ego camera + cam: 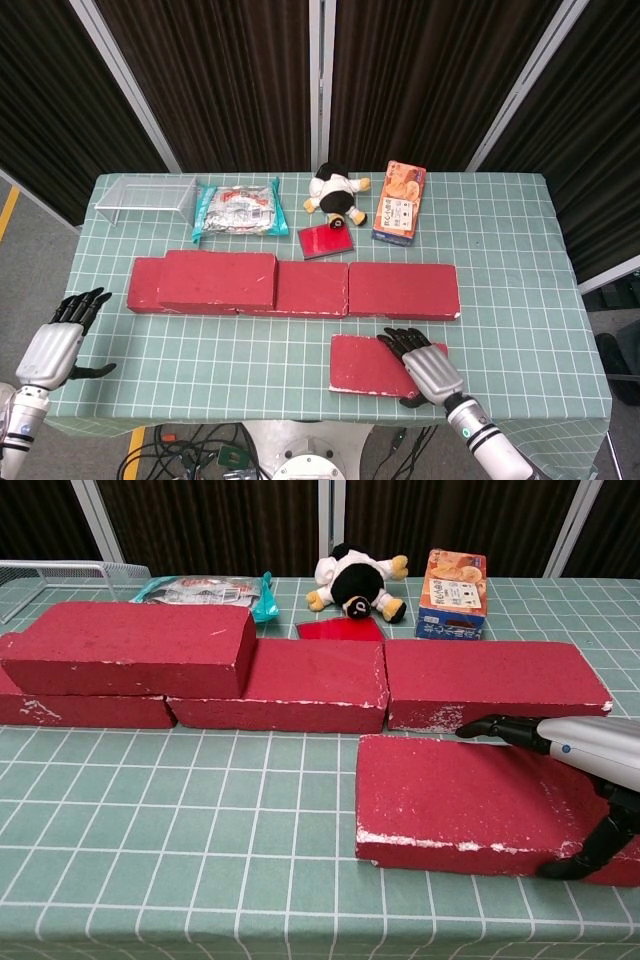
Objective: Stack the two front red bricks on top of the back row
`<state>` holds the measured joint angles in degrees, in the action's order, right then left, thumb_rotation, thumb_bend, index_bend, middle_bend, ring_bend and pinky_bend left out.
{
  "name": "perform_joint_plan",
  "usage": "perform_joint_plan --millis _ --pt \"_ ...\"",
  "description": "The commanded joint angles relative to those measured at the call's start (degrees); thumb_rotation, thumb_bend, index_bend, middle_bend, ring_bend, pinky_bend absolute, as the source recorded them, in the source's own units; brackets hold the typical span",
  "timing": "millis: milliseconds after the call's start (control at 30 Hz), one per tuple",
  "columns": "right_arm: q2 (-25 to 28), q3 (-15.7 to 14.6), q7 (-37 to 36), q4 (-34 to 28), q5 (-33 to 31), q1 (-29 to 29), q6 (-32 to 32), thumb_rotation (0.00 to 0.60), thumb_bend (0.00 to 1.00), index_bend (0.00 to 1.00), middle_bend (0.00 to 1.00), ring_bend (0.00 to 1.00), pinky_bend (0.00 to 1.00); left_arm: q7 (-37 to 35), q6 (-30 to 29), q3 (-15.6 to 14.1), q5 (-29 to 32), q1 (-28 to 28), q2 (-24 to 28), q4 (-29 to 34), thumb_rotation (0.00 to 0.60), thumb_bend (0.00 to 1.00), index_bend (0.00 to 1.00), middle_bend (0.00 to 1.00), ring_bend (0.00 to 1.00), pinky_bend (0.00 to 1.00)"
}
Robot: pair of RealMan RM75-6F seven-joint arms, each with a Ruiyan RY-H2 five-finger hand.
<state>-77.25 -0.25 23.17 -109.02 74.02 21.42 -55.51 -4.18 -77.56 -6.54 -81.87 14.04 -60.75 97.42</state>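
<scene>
A flat, chalk-scuffed front red brick (375, 366) lies near the front edge of the green checked surface (240, 350), right of centre, just in front of the back row (300, 287) of matching rectangular bricks. The right hand (428, 369) lies over its right end, dark fingers (500, 727) stretched across the top towards the far edge and thumb hooked against the near side, gripping it. A stacked red brick (217, 278) already sits on the row's left end. The left hand (58, 340) hovers off the surface's front-left corner, fingers apart, holding nothing.
</scene>
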Motion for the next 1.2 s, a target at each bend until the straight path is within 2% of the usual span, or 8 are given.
perform_joint_plan --millis 33,367,467,633,800,933,1067,1200 --pt "0.0 0.1 -1.4 0.3 -0.7 0.5 0.4 0.6 0.0 0.0 0.0 0.0 0.0 -0.4 -0.3 0.5 -0.6 -0.4 -0.2 -0.6 0.6 0.03 0.06 0.0 0.0 0.0" --pt "-0.1 -0.2 -2.6 1.0 -1.7 1.7 0.7 0.6 0.0 0.0 0.04 0.0 0.0 -0.8 1.1 1.6 -0.8 -1.1 0.0 -0.7 0.6 0.03 0.07 0.0 0.0 0.0" --pt "-0.2 -0.4 -3.4 1.0 -1.6 1.7 0.3 0.6 0.01 0.0 0.11 0.02 0.08 -0.8 1.4 1.8 -0.9 -1.2 0.0 -0.6 0.6 0.03 0.07 0.0 0.0 0.0" --pt "0.0 -0.5 -4.5 1.2 -1.5 1.9 -0.1 0.6 0.04 0.0 0.2 0.14 0.23 -1.7 1.4 2.4 -1.0 -1.7 -0.1 -1.1 0.6 0.03 0.07 0.0 0.0 0.0" --pt "0.3 -0.7 -4.8 0.3 -0.3 1.7 -1.7 0.6 0.07 0.06 0.25 0.21 0.28 -1.9 1.6 2.7 -1.3 -2.1 0.5 -0.9 0.6 0.03 0.07 0.0 0.0 0.0" --pt "2.9 -0.6 -6.0 -2.3 2.9 1.5 -3.5 0.6 0.07 0.07 0.26 0.22 0.29 -2.1 1.5 2.9 -1.5 -2.4 1.0 -0.3 0.6 0.03 0.07 0.0 0.0 0.0" --pt "7.8 1.3 -7.5 -6.3 6.1 2.6 -4.8 0.6 0.07 0.07 0.26 0.22 0.3 -2.4 1.9 3.2 -1.6 -2.5 1.3 -0.1 0.6 0.03 0.07 0.0 0.0 0.0" --pt "12.9 6.6 -6.0 -8.5 3.7 6.5 -3.2 0.6 0.07 0.07 0.26 0.22 0.3 -2.5 2.5 3.5 -1.5 -2.4 1.4 0.1 0.6 0.03 0.07 0.0 0.0 0.0"
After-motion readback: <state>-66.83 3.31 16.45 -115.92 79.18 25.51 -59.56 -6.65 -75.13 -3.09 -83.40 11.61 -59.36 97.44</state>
